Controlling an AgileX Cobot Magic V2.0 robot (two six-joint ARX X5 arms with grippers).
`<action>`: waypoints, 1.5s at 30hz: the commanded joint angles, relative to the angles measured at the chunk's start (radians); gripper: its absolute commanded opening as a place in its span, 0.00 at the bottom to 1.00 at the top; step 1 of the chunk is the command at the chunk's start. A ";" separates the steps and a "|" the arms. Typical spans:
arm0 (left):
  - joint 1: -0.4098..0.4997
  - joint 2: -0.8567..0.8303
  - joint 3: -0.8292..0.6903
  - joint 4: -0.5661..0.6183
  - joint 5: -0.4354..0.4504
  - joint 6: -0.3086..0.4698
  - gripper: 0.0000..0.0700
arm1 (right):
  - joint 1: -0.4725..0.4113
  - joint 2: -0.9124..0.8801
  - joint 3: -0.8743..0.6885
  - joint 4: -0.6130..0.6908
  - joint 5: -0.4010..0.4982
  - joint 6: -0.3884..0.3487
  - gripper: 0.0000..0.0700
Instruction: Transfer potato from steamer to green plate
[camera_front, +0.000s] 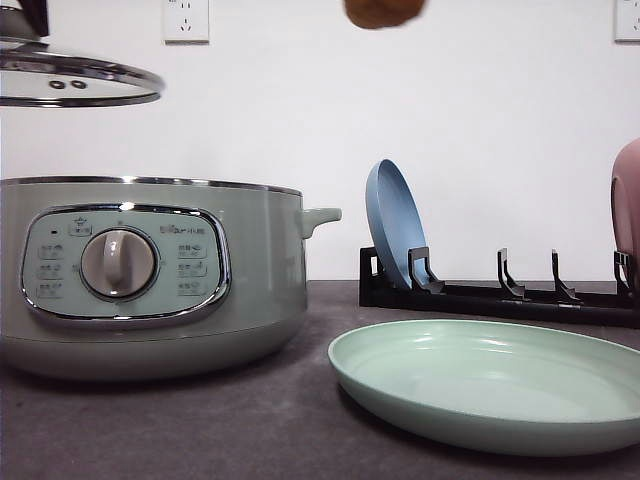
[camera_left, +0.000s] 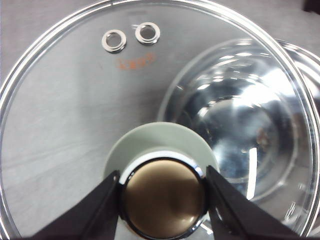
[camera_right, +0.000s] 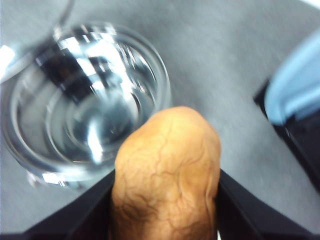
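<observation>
Now, right tool (camera_right: 165, 210): clamped on potato (camera_right: 167, 170), high above green plate (camera_front: 490, 385).
Left tool (camera_left: 162, 195): gripped lid knob (camera_left: 164, 197).
Risk: slip, rounded skin.

Left hand (camera_left: 162, 192) clamped on lid knob (camera_left: 164, 198), right hand (camera_right: 165, 200) closed around potato (camera_right: 167, 175), apparently held high

We look forward from low at table height, close to the steamer (camera_front: 150, 275) front, our left wrist camera faces straight down onto the glass lid (camera_left: 65, 100), our right wrist camera looks down, blurred, both sharing the open steamer bowl.
</observation>
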 joint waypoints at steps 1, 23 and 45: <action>-0.021 -0.005 0.037 0.029 0.007 0.008 0.00 | -0.004 -0.051 -0.084 0.038 0.000 -0.008 0.28; -0.189 -0.005 0.037 0.037 0.008 0.008 0.00 | -0.032 -0.364 -0.887 0.524 0.005 0.351 0.28; -0.197 -0.005 0.037 0.037 0.008 0.008 0.00 | 0.002 -0.098 -1.025 0.760 0.030 0.419 0.43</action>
